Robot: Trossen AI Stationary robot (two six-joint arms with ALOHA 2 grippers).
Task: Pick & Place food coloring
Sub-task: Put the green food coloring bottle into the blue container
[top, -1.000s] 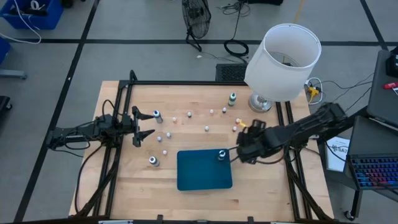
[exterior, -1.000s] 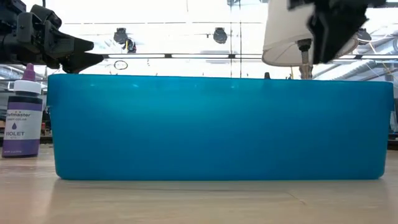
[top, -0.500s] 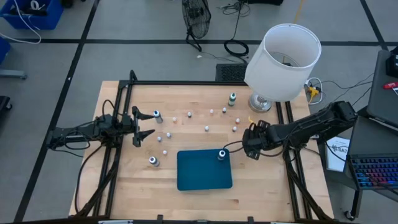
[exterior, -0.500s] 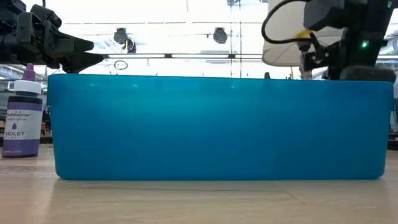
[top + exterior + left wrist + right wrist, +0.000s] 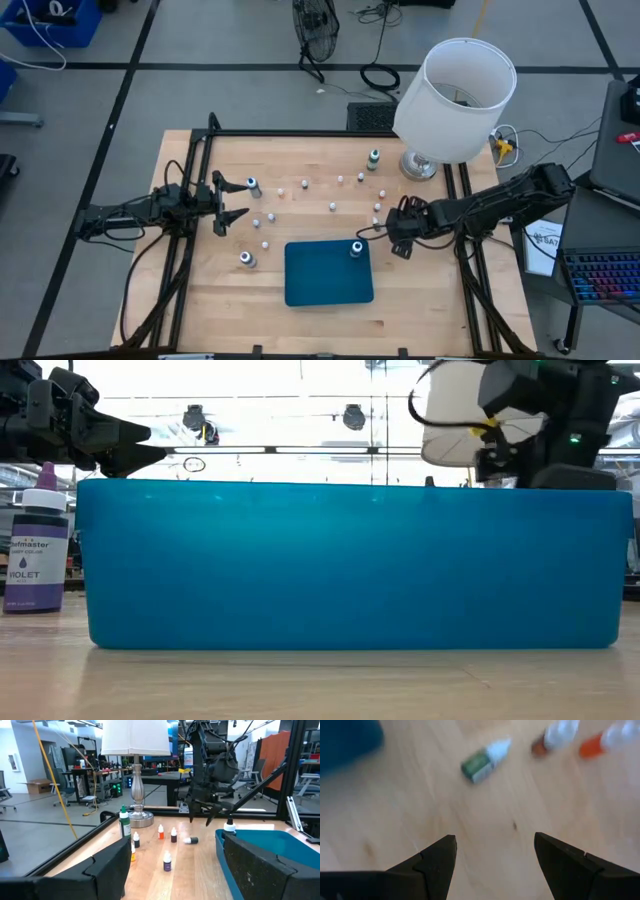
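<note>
Two slim black jointed arms (image 5: 130, 213), looping black cables, angular matte-black jaws.

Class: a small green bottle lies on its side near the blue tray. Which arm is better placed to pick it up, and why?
The right: its open gripper hovers near the green-bodied, white-capped bottle; the left gripper waits across the table.

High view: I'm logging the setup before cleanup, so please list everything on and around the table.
Bottles: about a dozen, mostly whitish, scattered on the table.
Tray bottle: one, pale cap, in the corner nearest the right arm.
Tray: one, blue, near middle.
Lamp: one, white, far right corner.
Fan: one, dark, floor beyond.
Left gripper: open, over left side.
Right gripper: open, beside tray.
</note>
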